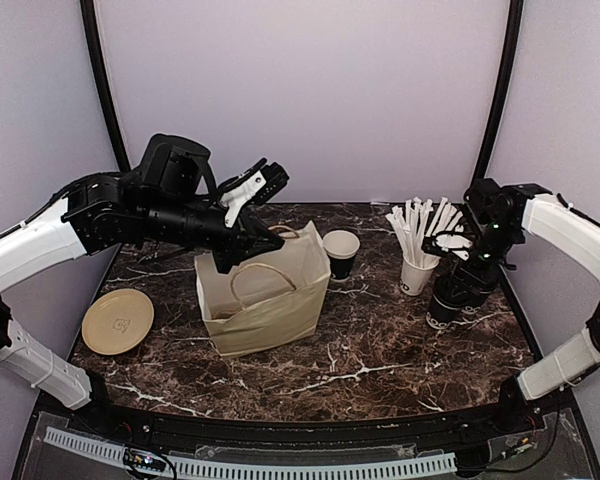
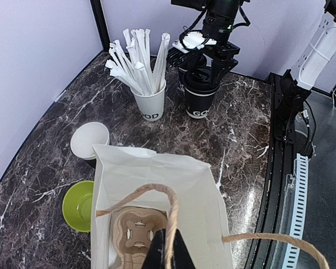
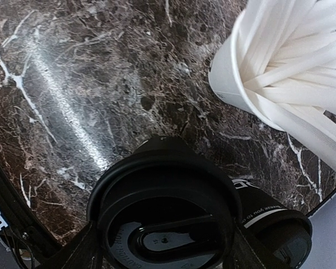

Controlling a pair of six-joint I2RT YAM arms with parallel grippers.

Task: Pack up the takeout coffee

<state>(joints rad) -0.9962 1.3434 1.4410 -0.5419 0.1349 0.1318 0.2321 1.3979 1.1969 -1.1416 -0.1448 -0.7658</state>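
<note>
A lidded black takeout coffee cup (image 3: 162,224) stands on the marble by the straw cup. My right gripper (image 3: 162,249) is closed on it, one finger on each side of its lid. From above, this cup (image 1: 448,300) sits under that gripper (image 1: 458,262). A second black cup (image 3: 280,224) stands right beside it. An open black cup (image 1: 340,250) with a white inside stands behind the paper bag (image 1: 265,295). My left gripper (image 2: 168,246) is shut on the bag's twine handle (image 2: 171,213), holding the mouth open. A cardboard cup carrier (image 2: 131,235) lies inside the bag.
A white cup of white straws (image 1: 417,270) stands just left of the lidded cups. A lime-green bowl (image 2: 78,204) sits against the bag's far side. A tan round plate (image 1: 117,320) lies near the table's left edge. The raised black table rim (image 1: 280,425) runs along the front.
</note>
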